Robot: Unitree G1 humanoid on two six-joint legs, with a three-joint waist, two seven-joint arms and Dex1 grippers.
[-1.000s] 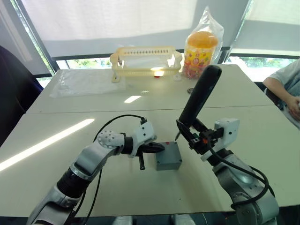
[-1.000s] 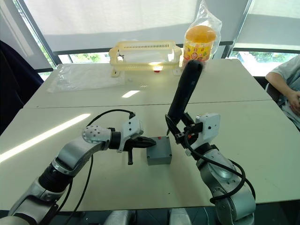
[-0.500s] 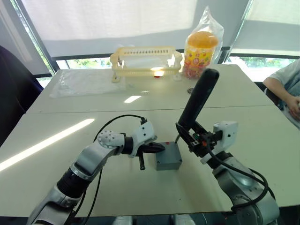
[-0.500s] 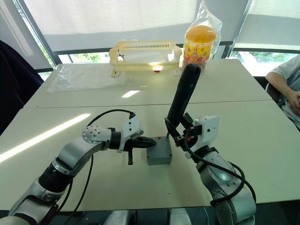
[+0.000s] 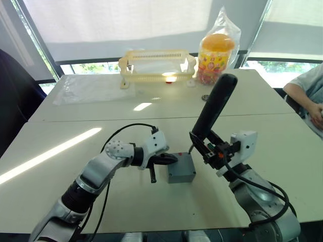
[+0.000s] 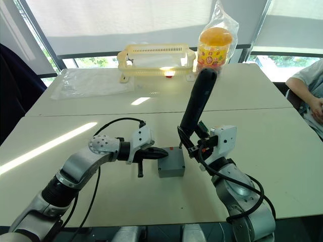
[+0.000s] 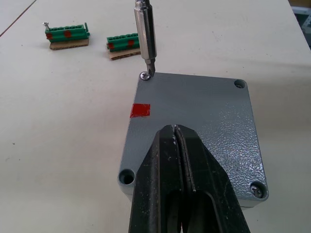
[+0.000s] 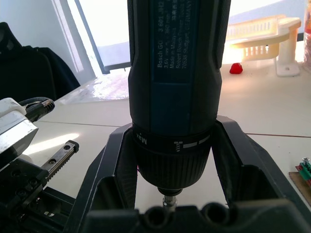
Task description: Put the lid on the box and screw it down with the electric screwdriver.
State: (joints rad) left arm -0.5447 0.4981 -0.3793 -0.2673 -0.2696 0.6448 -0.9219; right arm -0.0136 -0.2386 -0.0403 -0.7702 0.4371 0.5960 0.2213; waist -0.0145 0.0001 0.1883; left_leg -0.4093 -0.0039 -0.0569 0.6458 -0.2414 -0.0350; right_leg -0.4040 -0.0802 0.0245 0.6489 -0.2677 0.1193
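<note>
Little change vs 1.0 s ago: black cylindrical electric screwdriver (image 5: 214, 109) sits slightly lower and closer to the box; left arm, lid and box hold position.

L to R across the white desk (image 5: 60, 166):
- Clear plastic bag (image 5: 88, 88) lies flat at far left of the rear desk.
- Left tool (image 5: 169, 160): black fingers clenched together, nothing between them; tips rest on the lid's top near its middle, pressing down (left wrist view: fingers (image 7: 165, 160) closed, lying over the lid top).
- Flat square grey plastic lid (image 7: 194, 116) is seated on the small grey plastic box (image 5: 181, 174), approx. centre of the near desk. Red square mark (image 7: 140, 110) on lid top near one edge. Screw holes at the corners; one nearer corner has a screw head, another hole looks empty.
- Cream slotted plastic basket (image 5: 156, 64) at rear centre, small red object under it.
- Two green connector blocks on brown card (image 7: 68, 36) just beyond the box, apart from it.
- Screwdriver's thin metal bit (image 7: 145, 34) comes down near-vertical, tip on the screw at the lid's far corner.
- Right tool (image 5: 209, 146): grasping the screwdriver at its lower collar, body tilted up and away to the right.
- Orange-lidded snack jar in clear bag (image 5: 216, 50) at rear right.
- Person's arm (image 5: 308, 96) at far right edge.
</note>
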